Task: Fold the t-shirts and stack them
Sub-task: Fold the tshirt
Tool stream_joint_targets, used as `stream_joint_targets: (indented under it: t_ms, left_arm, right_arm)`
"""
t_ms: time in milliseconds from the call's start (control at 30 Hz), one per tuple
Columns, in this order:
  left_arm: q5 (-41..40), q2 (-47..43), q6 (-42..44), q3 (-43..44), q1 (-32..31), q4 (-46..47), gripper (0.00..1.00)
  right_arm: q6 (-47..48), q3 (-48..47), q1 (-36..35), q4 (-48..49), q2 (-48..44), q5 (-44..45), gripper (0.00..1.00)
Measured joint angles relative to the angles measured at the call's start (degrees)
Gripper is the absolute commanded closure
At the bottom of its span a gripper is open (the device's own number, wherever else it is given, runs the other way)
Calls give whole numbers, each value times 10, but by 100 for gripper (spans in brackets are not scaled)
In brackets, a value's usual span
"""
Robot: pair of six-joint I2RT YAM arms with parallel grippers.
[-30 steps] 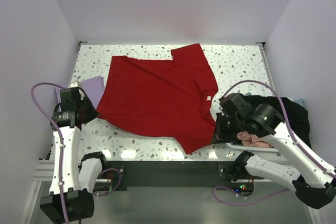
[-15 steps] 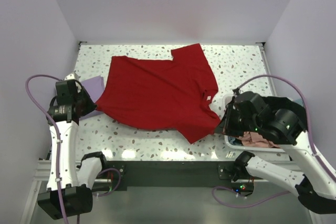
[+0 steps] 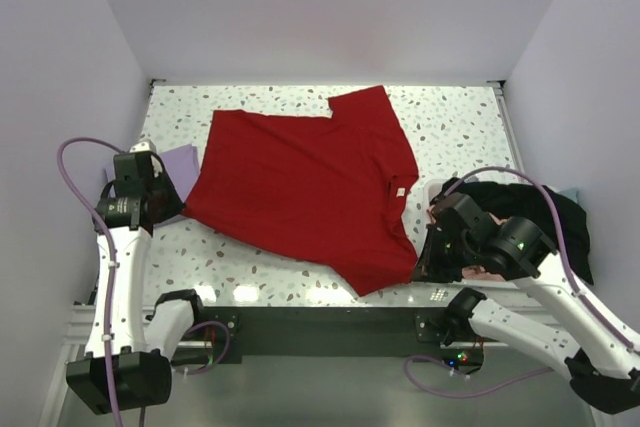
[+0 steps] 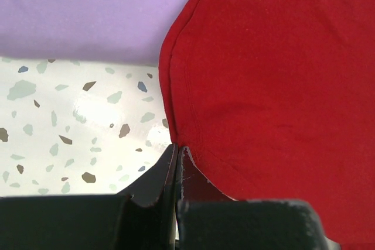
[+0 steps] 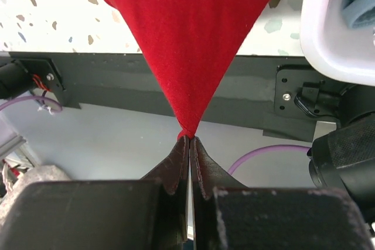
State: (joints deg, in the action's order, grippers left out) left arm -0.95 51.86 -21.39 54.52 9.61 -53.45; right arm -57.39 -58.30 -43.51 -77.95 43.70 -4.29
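A large red t-shirt (image 3: 305, 187) lies spread mostly flat and skewed, its near corner drawn into a taut point. A lavender t-shirt (image 3: 178, 162) lies flat against its left edge. At right a black t-shirt (image 3: 545, 212) sits heaped, with what may be a salmon-pink t-shirt (image 3: 480, 270) bunched beside it.

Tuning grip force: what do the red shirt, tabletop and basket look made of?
The red shirt: soft matte knit, likely cotton; stitched hem, soft creases.
The tabletop: hard, glossy, speckled terrazzo look; glare patches.
The basket: smooth white plastic, probably; rounded moulded rim.
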Motion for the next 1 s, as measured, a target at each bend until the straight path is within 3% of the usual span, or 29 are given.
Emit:
stream_joint_targets:
  t_ms: [133,333,467,633,1000]
  left_arm:
    - [-12,4,7,1,-6,-1,100]
    - [-43,39,16,84,-23,-17,100]
    - [-51,41,17,99,-25,-10,100]
    - [-51,47,24,96,-27,-11,100]
    - [-45,49,30,73,-34,-10,100]
  right_arm:
    - [2,-42,0,-1,25,21,100]
    - [-5,-221,0,6,40,97,100]
    - [-9,-278,0,13,20,150,100]
    - [-18,-268,0,8,4,172,100]
    - [-23,-155,0,7,5,135,100]
